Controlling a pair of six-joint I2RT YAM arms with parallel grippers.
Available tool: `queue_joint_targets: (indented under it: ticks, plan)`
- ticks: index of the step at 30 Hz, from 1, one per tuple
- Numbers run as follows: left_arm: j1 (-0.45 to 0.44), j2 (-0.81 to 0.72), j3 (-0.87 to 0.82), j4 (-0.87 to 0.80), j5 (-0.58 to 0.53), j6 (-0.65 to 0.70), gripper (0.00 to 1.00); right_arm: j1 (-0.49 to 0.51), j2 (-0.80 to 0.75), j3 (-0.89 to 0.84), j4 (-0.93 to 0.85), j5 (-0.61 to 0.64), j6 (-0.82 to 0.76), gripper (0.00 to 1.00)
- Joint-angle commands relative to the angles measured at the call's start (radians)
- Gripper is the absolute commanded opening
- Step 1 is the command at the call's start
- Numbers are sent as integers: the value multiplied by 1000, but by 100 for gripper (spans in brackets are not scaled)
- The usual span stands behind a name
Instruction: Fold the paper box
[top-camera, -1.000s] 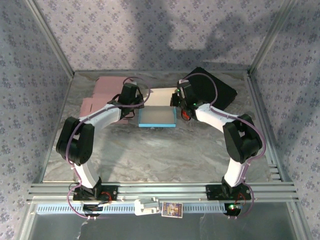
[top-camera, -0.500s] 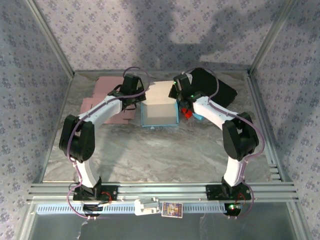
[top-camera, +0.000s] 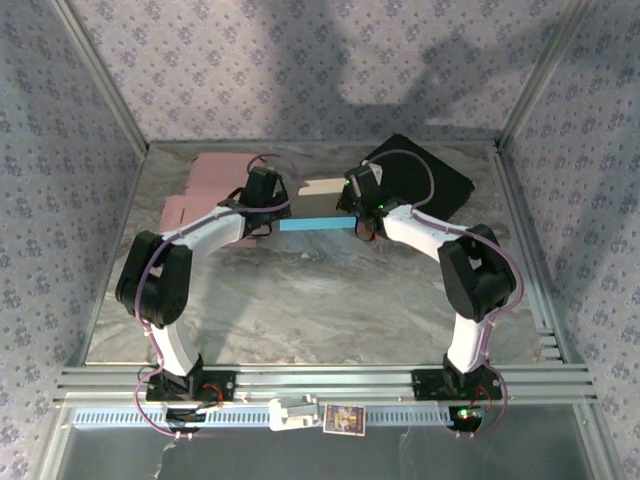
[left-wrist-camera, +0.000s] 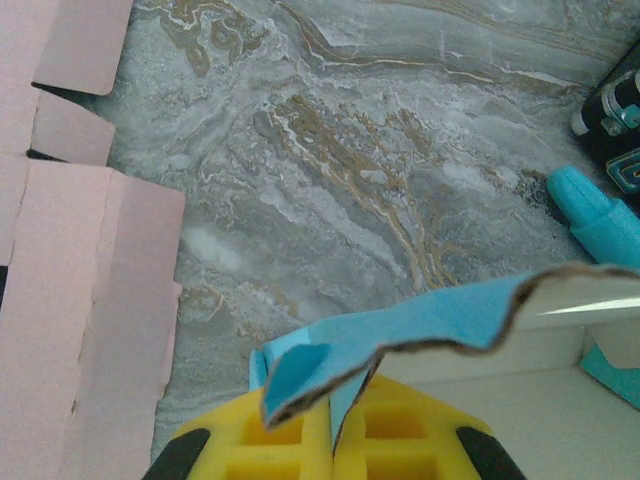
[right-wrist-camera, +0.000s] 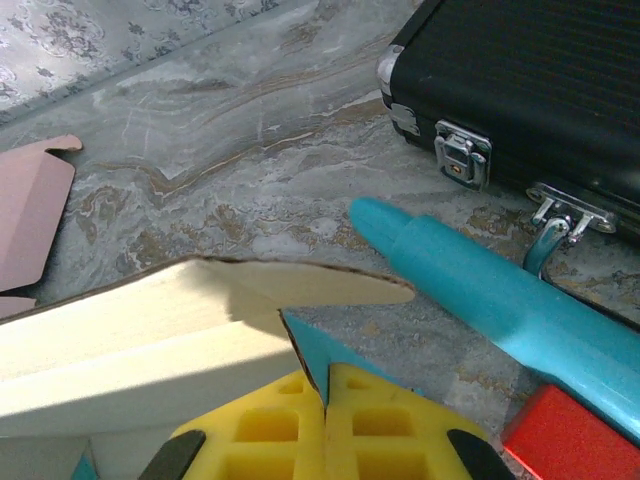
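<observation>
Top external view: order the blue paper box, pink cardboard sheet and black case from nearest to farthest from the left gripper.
1. blue paper box: centre, its left edge pinched in the left gripper.
2. pink cardboard sheet: flat on the table, just to the left.
3. black case: back right, past the box.

This is looking like a robotics lab test cell: aluminium framing (top-camera: 320, 381) and floral-patterned walls (top-camera: 300, 70) are enclosing a marble-look table (top-camera: 320, 300) carrying two bolted robot arms (top-camera: 160, 285).
</observation>
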Motion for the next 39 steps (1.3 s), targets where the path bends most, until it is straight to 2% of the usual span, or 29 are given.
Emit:
queue_joint_targets:
  ticks: [1, 5, 6, 8, 10, 13, 17, 21, 29, 35, 39]
  plan:
    - [-37, -48, -46, 98, 72, 10, 0, 37, -35, -33, 12, -56, 10, 0]
    - [-51, -57, -71, 82, 59, 36, 0, 43, -52, -29, -47, -49, 4, 1]
    - [-54, -61, -77, 77, 53, 41, 0, 43, -54, -24, -71, -47, 9, 4]
    - [-62, -67, -94, 71, 35, 49, 0, 43, -67, -8, -145, -41, 32, 18]
    - [-70, -73, -109, 68, 19, 53, 0, 45, -89, -7, -188, -55, 57, 25]
    - [-84, -78, -121, 60, -13, 67, 0, 42, -144, -31, -231, -92, 145, 44]
    - [-103, -76, -123, 50, -46, 82, 0, 42, -203, -27, -336, -142, 278, 57]
    - [-111, -74, -119, 40, -79, 76, 0, 49, -265, -15, -411, -208, 425, 58]
    - [-131, -76, -119, 36, -123, 52, 0, 77, -352, 87, -581, -262, 769, 63]
    - [-141, -74, -121, 36, -143, 35, 0, 81, -356, 121, -746, -209, 763, 64]
    - [-151, -77, -119, 35, -144, 42, 0, 68, -399, 64, -704, -210, 789, 64]
